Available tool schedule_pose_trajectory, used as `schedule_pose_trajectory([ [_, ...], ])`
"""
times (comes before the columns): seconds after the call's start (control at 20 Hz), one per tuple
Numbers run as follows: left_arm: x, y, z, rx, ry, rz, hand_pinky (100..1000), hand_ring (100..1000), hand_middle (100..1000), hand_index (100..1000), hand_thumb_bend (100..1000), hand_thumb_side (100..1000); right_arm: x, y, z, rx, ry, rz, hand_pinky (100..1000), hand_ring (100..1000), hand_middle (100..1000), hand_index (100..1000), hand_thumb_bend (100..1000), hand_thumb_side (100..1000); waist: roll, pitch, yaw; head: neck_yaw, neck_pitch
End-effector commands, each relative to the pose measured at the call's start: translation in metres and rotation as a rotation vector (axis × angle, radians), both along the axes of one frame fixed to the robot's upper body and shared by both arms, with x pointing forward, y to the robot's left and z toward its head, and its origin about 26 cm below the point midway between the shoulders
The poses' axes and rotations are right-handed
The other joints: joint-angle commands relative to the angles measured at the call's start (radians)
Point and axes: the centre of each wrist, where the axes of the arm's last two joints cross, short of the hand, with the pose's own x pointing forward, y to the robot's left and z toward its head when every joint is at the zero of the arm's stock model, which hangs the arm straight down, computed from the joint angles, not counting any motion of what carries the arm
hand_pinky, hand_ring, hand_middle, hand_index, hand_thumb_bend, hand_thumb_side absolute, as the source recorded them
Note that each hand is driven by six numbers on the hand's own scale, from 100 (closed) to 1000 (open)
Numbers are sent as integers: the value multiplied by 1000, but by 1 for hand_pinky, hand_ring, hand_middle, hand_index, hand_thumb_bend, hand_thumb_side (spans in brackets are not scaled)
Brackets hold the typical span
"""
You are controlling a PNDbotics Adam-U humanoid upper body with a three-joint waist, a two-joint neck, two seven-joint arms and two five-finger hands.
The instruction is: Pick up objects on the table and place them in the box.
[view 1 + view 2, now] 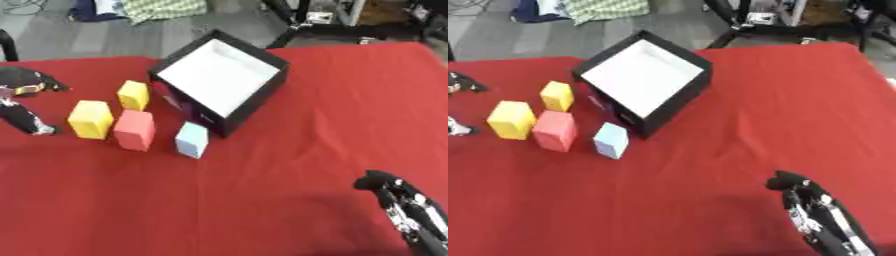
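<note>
**Beside the box: four blocks awaiting pickup**

Left of black box [262, 92]: two yellow blocks [91, 119] [133, 95], pink block [134, 130], pale blue block [192, 140], all on red table [289, 165]. Left hand [24, 102] spread, released, nearest. Right hand [398, 200] idle, fingers unclear. Suggest taking outer yellow first, avoiding pink.

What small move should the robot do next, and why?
Probably move the left robot hand, open at the table's left edge, right to the near yellow block. All four blocks are outside the black box, and this one lies closest to the hand.
</note>
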Motion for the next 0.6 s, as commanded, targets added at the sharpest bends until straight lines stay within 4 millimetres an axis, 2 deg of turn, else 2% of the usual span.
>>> schedule_pose_trajectory([
  [0.05,5,3,8,-3,-52,1,824,850,856,976,422,544,2,1,5,2,-18,8,1000,805,722,837,100,536,-12,-16,-1,2,-2],
  [0.35,15,-6,-5,-26,-73,-16,821,842,846,970,384,479,2,1,5,4,-19,12,1000,805,722,837,100,535,-13,-17,-5,5,-2],
  [0.6,21,-14,-12,-35,-91,-26,823,846,859,972,367,467,2,2,4,5,-17,14,1000,805,722,837,100,538,-14,-16,-9,10,-2],
])
